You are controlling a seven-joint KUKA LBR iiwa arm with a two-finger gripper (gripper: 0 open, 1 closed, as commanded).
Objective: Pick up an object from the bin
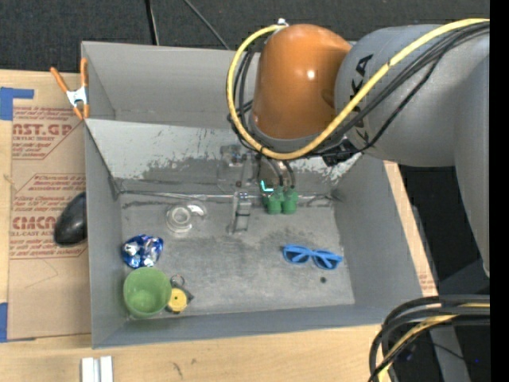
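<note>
My gripper (pixel 280 204) hangs under the orange dome near the back of the bin floor, right of centre. Its two green fingertips (pixel 273 205) stand side by side and touch, with nothing between them. A pair of blue sunglasses (pixel 312 256) lies flat on the floor a little in front of the fingertips and to their right, apart from them. A clear round lid-like thing (pixel 183 217) lies to the left of the gripper.
At the front left corner stand a green cup (pixel 145 293), a small yellow thing (pixel 176 299) beside it, and a blue and white crumpled ball (pixel 142 250) just behind. The arm covers the bin's back right part.
</note>
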